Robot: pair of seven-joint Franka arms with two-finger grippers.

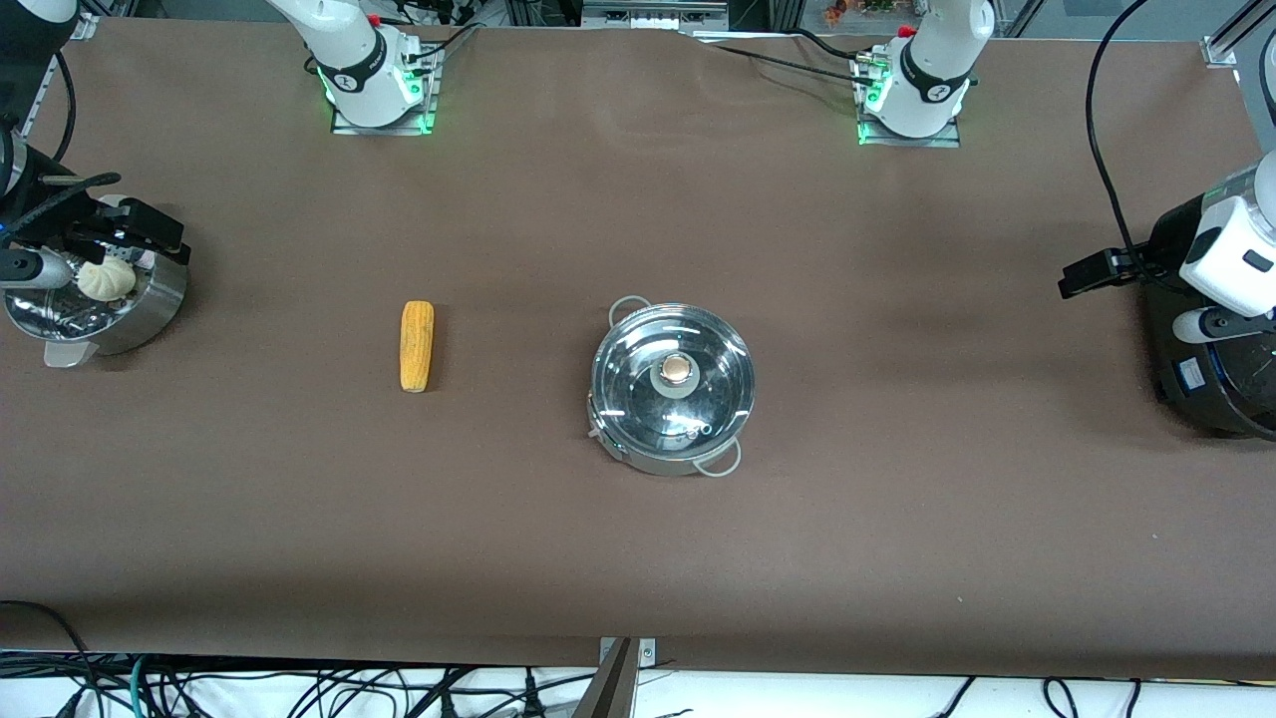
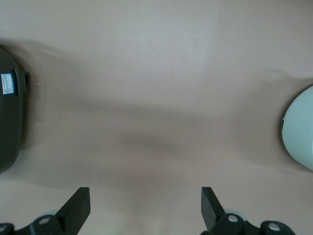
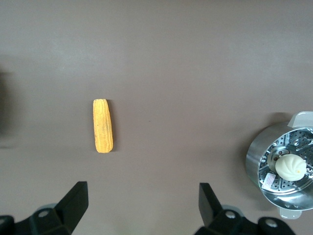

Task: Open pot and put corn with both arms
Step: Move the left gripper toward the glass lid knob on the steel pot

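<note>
Front view: the right claw (image 1: 150, 234) hangs spread over the steamer pot (image 1: 130, 309) and its bun (image 1: 107, 278) at the right arm's end of the bench (image 1: 897, 479). The corn (image 1: 417, 345) lies beside the lidded pot (image 1: 672, 387). The left claw (image 2: 145, 205), spread and empty, hangs by the black cooker (image 1: 1211, 379).
</note>
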